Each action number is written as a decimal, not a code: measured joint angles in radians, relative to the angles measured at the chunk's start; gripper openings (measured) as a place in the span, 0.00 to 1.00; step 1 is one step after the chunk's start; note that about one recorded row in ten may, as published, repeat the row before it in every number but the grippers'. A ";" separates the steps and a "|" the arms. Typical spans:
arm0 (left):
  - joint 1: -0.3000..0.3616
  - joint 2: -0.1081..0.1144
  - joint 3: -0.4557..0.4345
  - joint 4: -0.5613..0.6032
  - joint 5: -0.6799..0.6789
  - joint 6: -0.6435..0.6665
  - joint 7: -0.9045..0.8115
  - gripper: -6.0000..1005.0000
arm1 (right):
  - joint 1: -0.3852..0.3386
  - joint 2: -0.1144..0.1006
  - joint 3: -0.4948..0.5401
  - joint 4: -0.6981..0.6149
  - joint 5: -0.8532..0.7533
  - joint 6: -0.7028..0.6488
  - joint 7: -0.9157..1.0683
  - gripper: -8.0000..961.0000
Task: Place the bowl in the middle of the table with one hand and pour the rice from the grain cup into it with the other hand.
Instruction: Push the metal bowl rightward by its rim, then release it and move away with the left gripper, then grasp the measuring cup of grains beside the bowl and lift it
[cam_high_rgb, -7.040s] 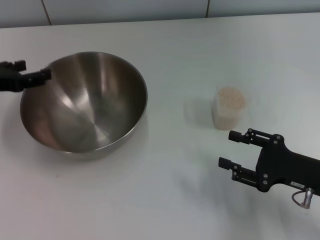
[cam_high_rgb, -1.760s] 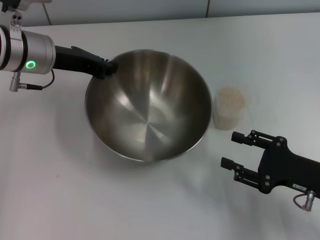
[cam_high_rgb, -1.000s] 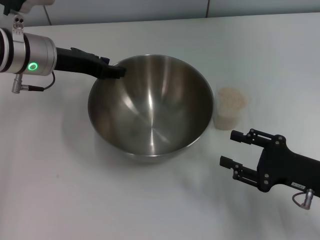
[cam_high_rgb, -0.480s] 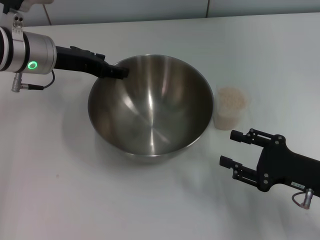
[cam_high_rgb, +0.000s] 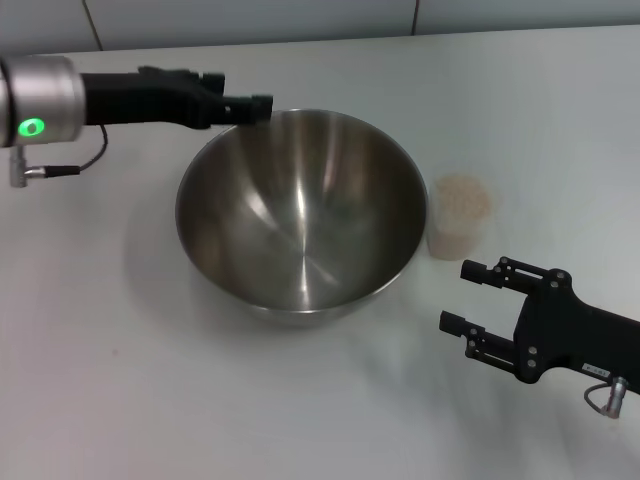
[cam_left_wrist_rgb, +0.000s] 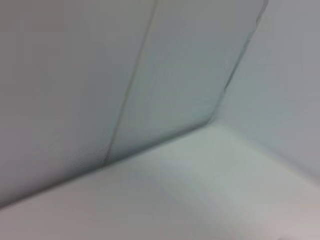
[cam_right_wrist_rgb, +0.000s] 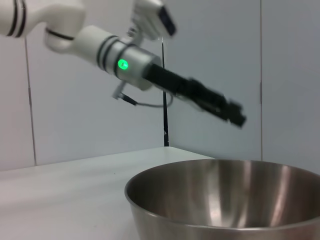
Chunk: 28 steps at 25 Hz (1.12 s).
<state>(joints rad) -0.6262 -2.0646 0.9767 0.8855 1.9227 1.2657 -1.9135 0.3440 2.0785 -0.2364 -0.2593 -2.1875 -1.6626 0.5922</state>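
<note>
Bowl set down, cup not yet taken

The left gripper (cam_high_rgb: 262, 102) hangs above the bowl's far rim, clear of the steel — its fingers are parted. The bowl (cam_high_rgb: 302, 208) sits upright near the middle of the table (cam_high_rgb: 120, 380), ready to receive. The right gripper (cam_high_rgb: 462, 297) waits with fingers spread, just short of the cup (cam_high_rgb: 457, 216), which stands beside the bowl full of rice (cam_high_rgb: 461, 196) — likely the next thing to be gripped.
</note>
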 joint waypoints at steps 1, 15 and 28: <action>0.031 0.001 -0.002 0.006 -0.066 0.028 0.043 0.86 | -0.001 0.000 0.000 0.000 0.000 0.000 0.000 0.65; 0.407 0.007 -0.189 -0.254 -0.495 0.465 0.759 0.86 | 0.002 -0.002 0.001 -0.003 0.000 0.000 0.005 0.65; 0.473 0.013 -0.222 -0.539 -0.447 0.591 1.149 0.86 | 0.000 -0.001 0.002 -0.002 0.001 0.003 0.009 0.65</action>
<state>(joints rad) -0.1528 -2.0517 0.7549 0.3467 1.4759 1.8570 -0.7650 0.3441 2.0770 -0.2346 -0.2614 -2.1864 -1.6598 0.6011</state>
